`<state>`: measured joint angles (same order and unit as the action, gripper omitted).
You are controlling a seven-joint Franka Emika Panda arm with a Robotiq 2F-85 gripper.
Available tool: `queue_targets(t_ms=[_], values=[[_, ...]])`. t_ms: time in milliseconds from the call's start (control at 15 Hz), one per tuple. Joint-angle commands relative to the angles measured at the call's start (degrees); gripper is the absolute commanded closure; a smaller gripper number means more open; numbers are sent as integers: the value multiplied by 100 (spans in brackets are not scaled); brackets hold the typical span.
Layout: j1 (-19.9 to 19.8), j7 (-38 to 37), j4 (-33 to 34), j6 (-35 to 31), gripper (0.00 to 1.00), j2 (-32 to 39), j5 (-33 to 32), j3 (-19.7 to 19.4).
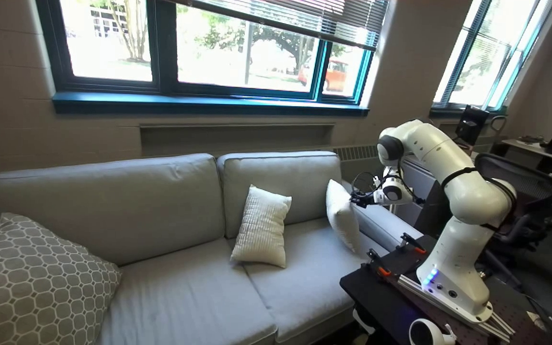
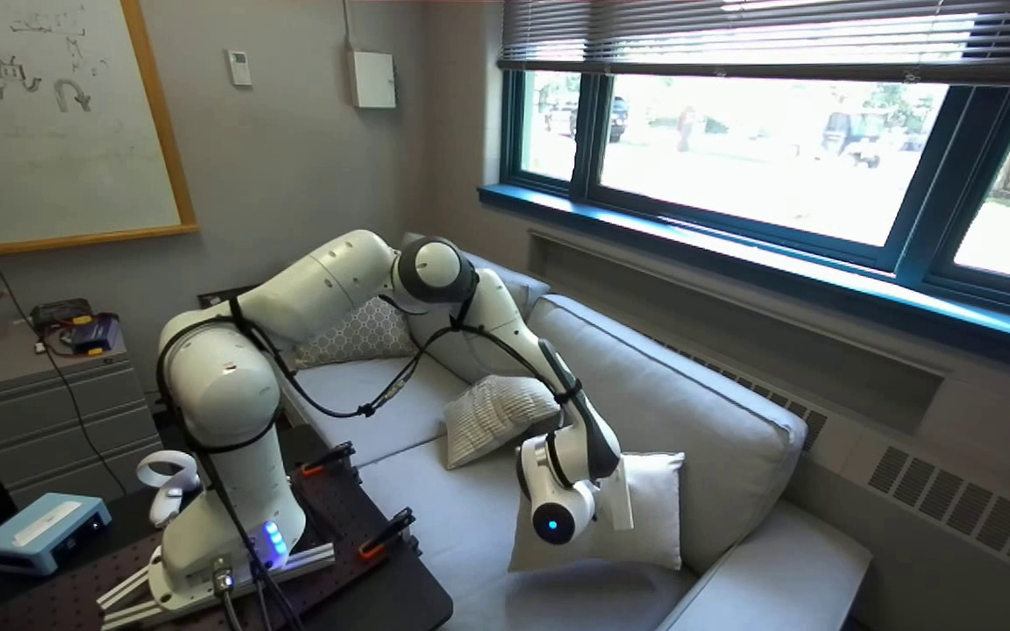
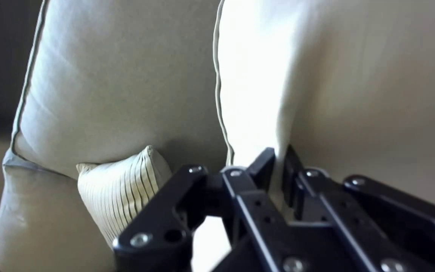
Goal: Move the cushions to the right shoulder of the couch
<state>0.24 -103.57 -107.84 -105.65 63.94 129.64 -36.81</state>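
Patterned pillow [image 1: 41, 282]: far left, cut off by the frame edge.
Ribbed cushion [image 1: 262, 227]: on the couch seat [image 1: 185, 297]; partly hidden in the wrist view.
Plain cushion [image 1: 339, 211]: tilted, beside the armrest [image 1: 385, 224]; cannot tell whether it touches the seat.
Gripper [image 3: 279, 162]: pinching the plain cushion's fabric; hidden behind the robot wrist [image 2: 546, 473] in an exterior view.
Armrest: partly screened by cushion and gripper.

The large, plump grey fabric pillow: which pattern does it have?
The grey pillow has a white lattice, clearest in an exterior view.
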Motion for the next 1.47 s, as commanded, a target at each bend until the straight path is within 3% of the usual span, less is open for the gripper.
queue_targets(t_ms=[0, 267, 467, 600, 1067, 1400], values=[[-1307, 408, 489, -218, 94, -3, -913, 869], [-2217, 245, 1008, -568, 94, 311, -1535, 1508], [-2474, 151, 1293, -834, 94, 464, -1714, 1753], [-2293, 157, 1430, -1965, 94, 521, -1355, 1788], [-2284, 618, 1878, -4639, 95, 417, -120, 2089], [-2102, 1347, 2581, -6370, 95, 646, 1524, 1878]])
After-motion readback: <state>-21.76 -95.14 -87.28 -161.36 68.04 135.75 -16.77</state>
